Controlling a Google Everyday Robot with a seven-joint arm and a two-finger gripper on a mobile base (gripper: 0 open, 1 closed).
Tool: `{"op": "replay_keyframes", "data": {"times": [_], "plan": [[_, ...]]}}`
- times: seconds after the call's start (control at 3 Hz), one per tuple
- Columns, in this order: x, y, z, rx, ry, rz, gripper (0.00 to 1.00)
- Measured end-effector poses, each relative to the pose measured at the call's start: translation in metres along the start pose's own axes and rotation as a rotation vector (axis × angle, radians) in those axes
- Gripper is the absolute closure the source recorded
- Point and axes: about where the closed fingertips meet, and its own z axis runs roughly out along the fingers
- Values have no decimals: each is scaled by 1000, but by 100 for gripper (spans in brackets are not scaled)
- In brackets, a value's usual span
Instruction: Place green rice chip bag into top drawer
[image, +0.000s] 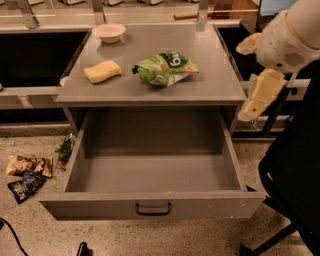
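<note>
The green rice chip bag (165, 68) lies on the grey cabinet top (215, 82), right of centre. The top drawer (150, 207) below it is pulled fully open, and its inside is bare; a small dark handle (153, 208) sits at the centre of its front panel. My gripper (257, 94), cream-coloured on a white arm, hangs in the air at the right, just past the cabinet's right edge. It is higher than the bag, to the bag's right, and holds nothing.
A yellow sponge (102, 71) and a white bowl (109, 32) sit on the cabinet top to the left. Small snack bags (26, 173) lie on the floor at the left. A black chair (295, 180) stands at the right of the drawer.
</note>
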Motion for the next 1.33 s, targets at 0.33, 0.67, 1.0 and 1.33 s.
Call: {"op": "replay_keyframes", "data": {"times": [0.33, 0.67, 1.0, 1.33], "plan": [[-23, -22, 38, 3, -55, -50, 0], [-43, -43, 70, 41, -76, -81, 0], [-43, -44, 70, 41, -76, -81, 0], [-47, -73, 86, 112, -109, -112, 0]]}}
